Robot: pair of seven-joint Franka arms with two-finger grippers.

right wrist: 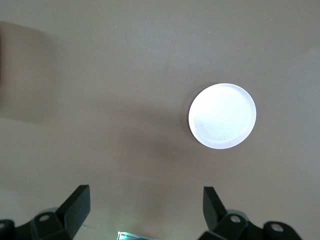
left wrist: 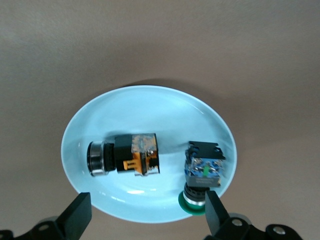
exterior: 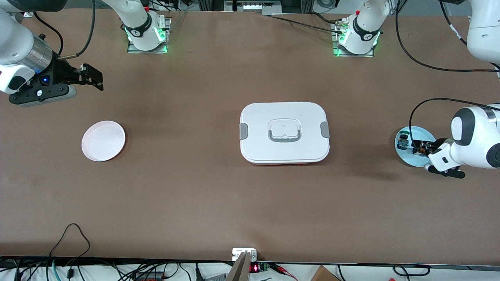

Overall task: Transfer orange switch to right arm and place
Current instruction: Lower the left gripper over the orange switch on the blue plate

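On the bench [exterior: 218,203], a lidded white box [exterior: 284,132] sits at centre, a white plate [exterior: 103,140] at its nine o'clock and a pale blue plate [left wrist: 150,110] at three. The left gripper [left wrist: 145,212] hovers over the blue plate, fingers spread; the right gripper [right wrist: 145,207] waits, fingers spread. The orange switch [left wrist: 136,154] lies beside a black-and-teal component [left wrist: 202,172]; a careless descent could catch the wrong part.

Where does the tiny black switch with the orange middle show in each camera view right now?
Front view: orange switch lies on the pale blue plate, toward the left arm's end, under the left hand.
Left wrist view: mid-plate, beside the black-and-teal component.
Right wrist view: not in it.
Shared landmark: the blue plate.
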